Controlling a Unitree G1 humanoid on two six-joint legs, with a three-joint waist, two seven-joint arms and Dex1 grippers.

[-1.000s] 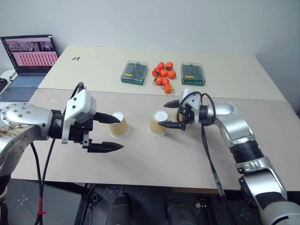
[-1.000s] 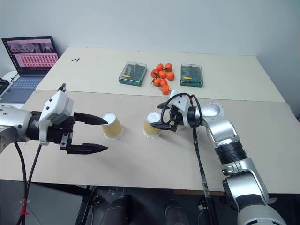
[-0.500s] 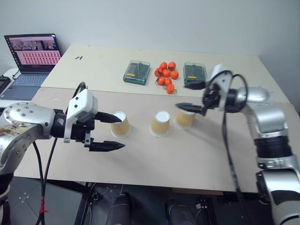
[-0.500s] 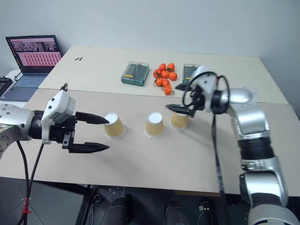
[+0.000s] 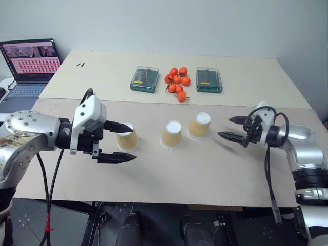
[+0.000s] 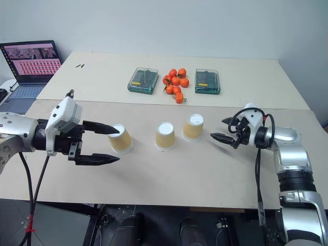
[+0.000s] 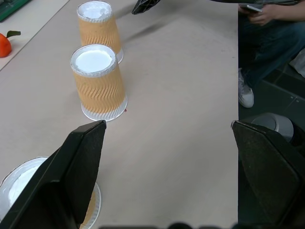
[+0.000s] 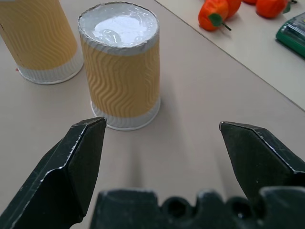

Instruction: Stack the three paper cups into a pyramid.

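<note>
We see three paper cups standing upside down in a row on the near table, none stacked: the left cup [image 5: 127, 139], the middle cup [image 5: 171, 134] and the right cup [image 5: 199, 126], each apart from the next. Our left gripper [image 5: 118, 142] hangs released, jaws spread, its far finger just beside the left cup. Our right gripper [image 5: 231, 128] is also spread wide and empty, right of the right cup and pointing toward it. Tangerines [image 5: 177, 82] lie between two green boxes [image 5: 144, 78] on the far table.
</note>
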